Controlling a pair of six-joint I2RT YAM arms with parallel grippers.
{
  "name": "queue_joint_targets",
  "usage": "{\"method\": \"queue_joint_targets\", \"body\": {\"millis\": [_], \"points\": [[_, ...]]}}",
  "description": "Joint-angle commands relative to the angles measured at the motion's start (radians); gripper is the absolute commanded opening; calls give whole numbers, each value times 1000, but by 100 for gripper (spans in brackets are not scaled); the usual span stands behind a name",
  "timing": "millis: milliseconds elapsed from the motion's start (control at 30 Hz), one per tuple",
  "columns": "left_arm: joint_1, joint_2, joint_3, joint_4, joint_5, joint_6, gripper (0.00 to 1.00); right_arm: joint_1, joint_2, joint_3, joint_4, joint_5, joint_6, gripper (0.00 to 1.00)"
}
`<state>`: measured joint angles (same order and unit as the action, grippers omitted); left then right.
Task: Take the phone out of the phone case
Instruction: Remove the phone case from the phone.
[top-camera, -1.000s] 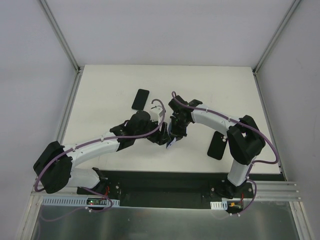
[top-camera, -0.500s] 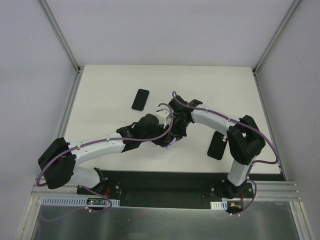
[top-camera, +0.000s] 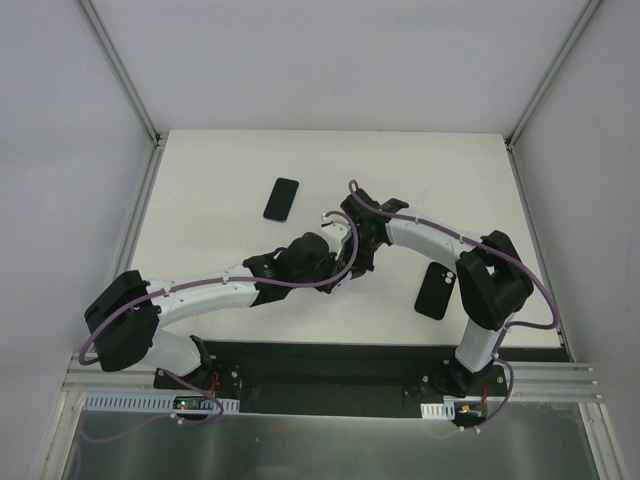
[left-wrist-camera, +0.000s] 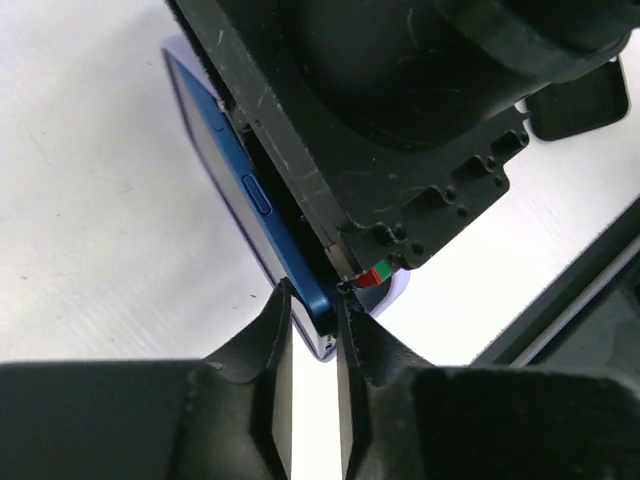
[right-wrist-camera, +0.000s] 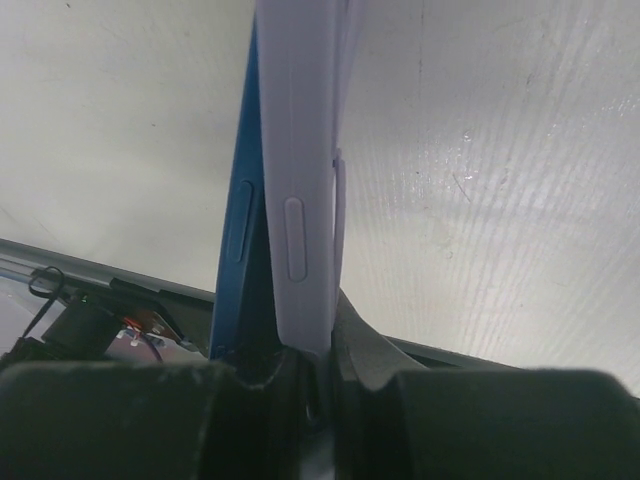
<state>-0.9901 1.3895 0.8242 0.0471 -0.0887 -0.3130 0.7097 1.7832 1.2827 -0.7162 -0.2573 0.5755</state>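
Note:
A blue phone (left-wrist-camera: 232, 168) sits partly peeled out of a lavender phone case (right-wrist-camera: 298, 120), both held on edge above the table. In the right wrist view the phone (right-wrist-camera: 236, 235) stands apart from the case on the left side. My right gripper (right-wrist-camera: 305, 345) is shut on the case's end. My left gripper (left-wrist-camera: 310, 305) is shut on the phone's lower corner, with the case's rim (left-wrist-camera: 322, 345) just beyond it. In the top view both grippers, left (top-camera: 335, 277) and right (top-camera: 356, 262), meet at the table's middle and hide the phone.
A black phone-shaped slab (top-camera: 282, 199) lies flat on the white table (top-camera: 220, 180) behind the left arm. Another black slab (top-camera: 436, 290) lies beside the right arm's elbow. A black strip (top-camera: 330, 360) runs along the near edge.
My left arm has turned its gripper a little, almost in place. Its jaws went from open to shut on the phone's corner. The right arm has barely moved.

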Motion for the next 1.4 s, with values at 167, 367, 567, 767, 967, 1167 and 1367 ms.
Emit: {"method": "queue_joint_targets", "body": {"millis": [167,367,567,767,967,1167,1367], "points": [[5,-7,15,-78,-89,64,0,-56,-120,-111,7,-73,-124,1],[7,-47,10,-87,-94,78,0,-58,-156,-175,20,47,-310,1],[15,-66,10,-101,-95,94,0,-62,-188,-233,6,139,-368,1],[21,-70,24,-113,-80,91,0,-65,-205,-238,11,141,-358,1],[24,-104,32,-125,-80,61,0,-101,-215,-233,12,144,-338,1],[42,-214,15,-131,-152,22,0,-168,-235,-260,37,124,-329,1],[54,-291,39,-174,-264,43,0,-315,-277,-279,132,5,-313,1]]}}
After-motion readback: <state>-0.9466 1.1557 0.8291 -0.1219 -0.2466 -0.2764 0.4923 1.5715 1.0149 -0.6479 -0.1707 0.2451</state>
